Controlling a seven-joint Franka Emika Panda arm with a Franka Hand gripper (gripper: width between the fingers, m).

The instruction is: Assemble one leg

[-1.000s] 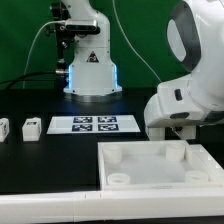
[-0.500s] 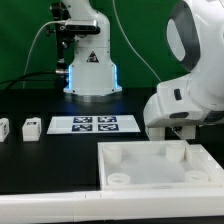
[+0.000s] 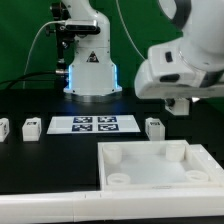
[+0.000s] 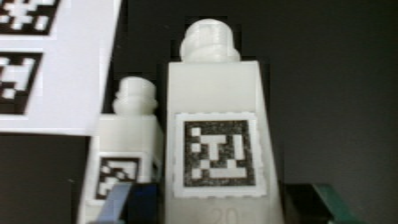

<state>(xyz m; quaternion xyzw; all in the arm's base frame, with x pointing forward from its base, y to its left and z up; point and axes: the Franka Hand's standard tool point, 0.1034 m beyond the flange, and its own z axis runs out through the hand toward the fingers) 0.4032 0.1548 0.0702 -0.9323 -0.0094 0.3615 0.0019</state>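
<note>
Your tray [image 3: 150, 165] sat near, its bare hollow showing round sockets. You had four legs [image 3: 154, 127] in the exterior view; the gripper [image 4: 199, 208] clamped one leg [image 4: 217, 135].

Exterior view: a camera low at the table's edge, facing across the black table [image 3: 40, 160] toward the arm's base [image 3: 92, 70] at 12 o'clock, mid-distance. Wrist view: very close, facing two legs [image 4: 217, 140]. Both share the marker board [image 3: 93, 124].
</note>
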